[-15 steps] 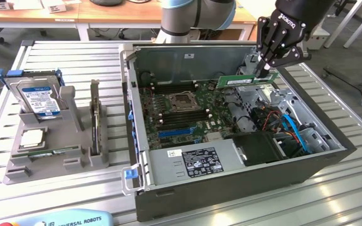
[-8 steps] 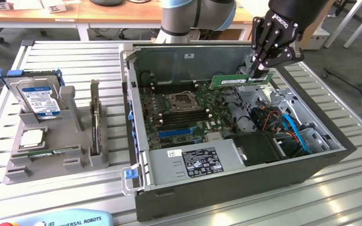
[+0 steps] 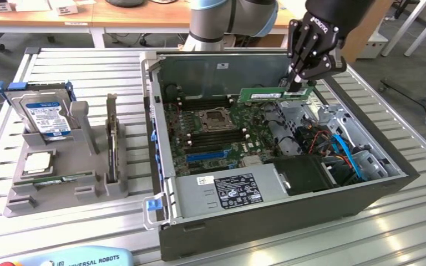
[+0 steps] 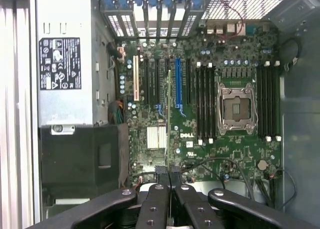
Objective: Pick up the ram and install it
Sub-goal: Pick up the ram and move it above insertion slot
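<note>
While the arm hung over the open computer case (image 3: pixel 221 69), the gripper (image 3: pixel 299 84) was clamped shut on one end of the ram (image 3: pixel 270 94). So the green stick was up in the air, roughly level, above the motherboard (image 3: pixel 191 119) and over the middle of the case. On the wrist cam the ram (image 4: pixel 169 114) looked edge-on, sticking out from between the fingers (image 4: pixel 156 199).

bright, even light (soft shadows); glare on the metal table (image 3: pixel 394 224).

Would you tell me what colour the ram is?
The ram is green, clearest in the exterior view.
</note>
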You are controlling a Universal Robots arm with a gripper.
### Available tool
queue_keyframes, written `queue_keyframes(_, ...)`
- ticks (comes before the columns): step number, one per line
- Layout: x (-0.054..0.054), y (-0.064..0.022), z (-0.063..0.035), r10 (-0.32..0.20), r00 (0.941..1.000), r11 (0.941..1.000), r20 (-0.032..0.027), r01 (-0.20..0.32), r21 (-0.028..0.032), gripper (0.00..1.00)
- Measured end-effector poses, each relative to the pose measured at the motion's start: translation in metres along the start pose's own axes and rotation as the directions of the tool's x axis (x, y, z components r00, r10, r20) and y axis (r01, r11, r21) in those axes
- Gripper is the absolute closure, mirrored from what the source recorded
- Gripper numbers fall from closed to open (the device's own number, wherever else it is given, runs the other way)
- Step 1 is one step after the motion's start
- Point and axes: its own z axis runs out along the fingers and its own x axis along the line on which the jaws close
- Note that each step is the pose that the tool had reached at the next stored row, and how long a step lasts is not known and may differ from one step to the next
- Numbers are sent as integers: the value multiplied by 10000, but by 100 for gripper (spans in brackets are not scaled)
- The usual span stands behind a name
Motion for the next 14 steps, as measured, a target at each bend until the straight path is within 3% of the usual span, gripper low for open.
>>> queue_keyframes(3,0,67,6,30,10000,10000,3,-30,5,89)
queue_keyframes(9,1,119,9,-10,10000,10000,0,10,27,89)
queue_keyframes(14,4,168,13,-144,9999,9999,-34,145,30,89)
